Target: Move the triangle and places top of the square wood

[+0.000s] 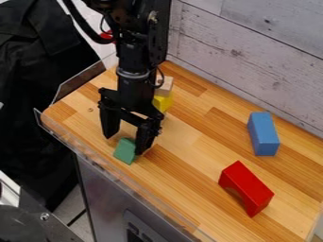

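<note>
The black gripper (124, 144) hangs low at the left part of the wooden work surface (189, 163), its two fingers spread apart. A green block (125, 151), seemingly the triangle, lies on the wood at the fingertips, close to the right-hand finger. Whether it touches that finger I cannot tell. Behind the gripper, partly covered by the arm, is a pale wooden block (165, 87) with squared sides. Right in front of it is a yellow block (163, 102); whether one rests on the other is unclear.
A blue block (263, 133) lies toward the right by the white plank wall (252, 56). Nearer the front right is a red block (247, 187) with an arched cut-out. A clear raised edge (82, 80) borders the left end of the surface.
</note>
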### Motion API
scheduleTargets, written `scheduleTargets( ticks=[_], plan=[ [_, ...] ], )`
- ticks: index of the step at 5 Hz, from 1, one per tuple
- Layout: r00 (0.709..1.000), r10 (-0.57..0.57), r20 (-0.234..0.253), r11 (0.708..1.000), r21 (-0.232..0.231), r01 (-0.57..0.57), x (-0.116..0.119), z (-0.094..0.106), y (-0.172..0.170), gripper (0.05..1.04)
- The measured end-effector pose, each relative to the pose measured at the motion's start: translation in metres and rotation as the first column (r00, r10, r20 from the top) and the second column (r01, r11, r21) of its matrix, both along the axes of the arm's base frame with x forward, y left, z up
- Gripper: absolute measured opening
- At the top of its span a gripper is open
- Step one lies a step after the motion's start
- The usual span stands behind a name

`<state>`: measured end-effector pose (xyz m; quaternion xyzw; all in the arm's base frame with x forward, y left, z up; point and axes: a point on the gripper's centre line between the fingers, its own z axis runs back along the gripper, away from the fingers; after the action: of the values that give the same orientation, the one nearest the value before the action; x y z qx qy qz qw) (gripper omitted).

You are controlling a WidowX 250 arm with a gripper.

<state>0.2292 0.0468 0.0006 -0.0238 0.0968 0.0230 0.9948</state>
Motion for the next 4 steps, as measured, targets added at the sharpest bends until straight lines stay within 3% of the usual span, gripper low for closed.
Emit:
scheduleTargets(
  ticks=[1,2,3,4],
  plan=[
    [1.0,0.0,0.001,1.0,-0.006,0.0,0.0003,0.0,-0.0013,0.975],
    [1.0,0.006,0.011,1.0,-0.021,-0.005,-0.0008,-0.002,-0.004,0.67],
    [1.0,0.002,0.017,1.0,-0.03,-0.002,-0.0025,-0.0021,-0.0046,0.542],
    [1.0,0.002,0.025,1.0,-0.031,-0.001,-0.0047,0.003,-0.0043,0.542]
  ],
)
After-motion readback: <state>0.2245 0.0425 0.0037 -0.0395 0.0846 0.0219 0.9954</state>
